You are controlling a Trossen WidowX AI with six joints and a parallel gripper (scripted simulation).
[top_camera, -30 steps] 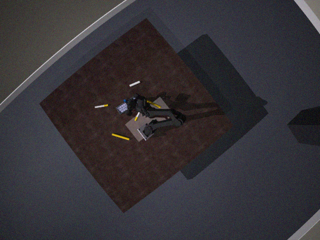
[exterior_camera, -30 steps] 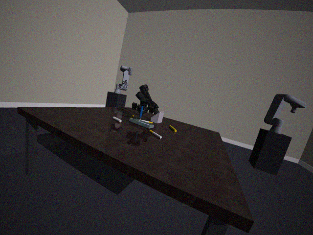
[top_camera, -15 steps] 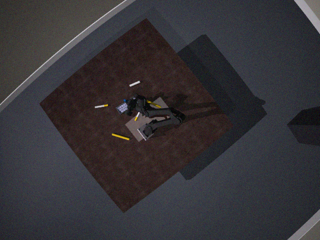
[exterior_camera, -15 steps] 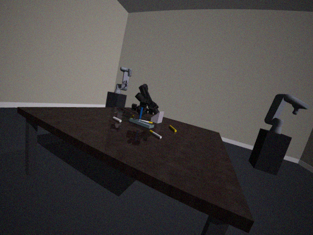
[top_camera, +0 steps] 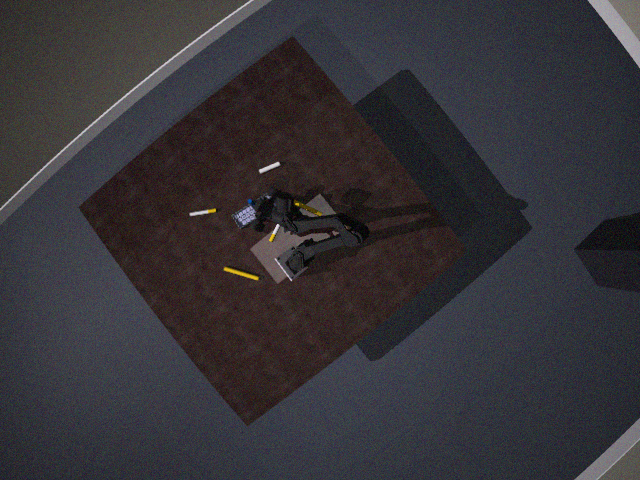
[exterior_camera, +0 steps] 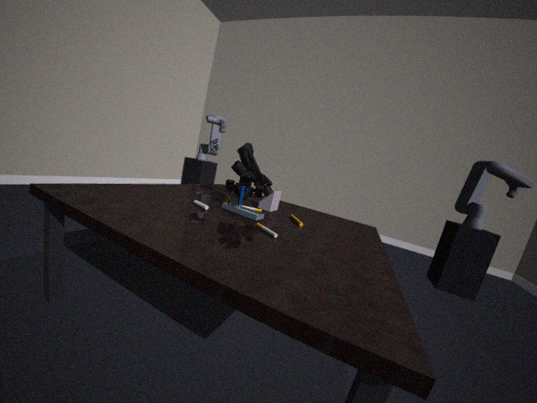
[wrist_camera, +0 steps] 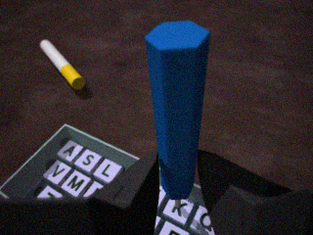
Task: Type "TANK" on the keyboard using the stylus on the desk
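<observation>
Stylus (wrist_camera: 177, 108) between fingers

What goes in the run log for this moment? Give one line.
gripper: shut on blue stylus | stylus: upright, tip at the K key | keyboard: flat on desk | contact with key: cannot tell

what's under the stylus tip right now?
The blue stylus, held in the gripper, points down at the keyboard. Its tip sits just above the K key. The key directly beneath is covered by the stylus and fingers, so contact cannot be confirmed.
</observation>
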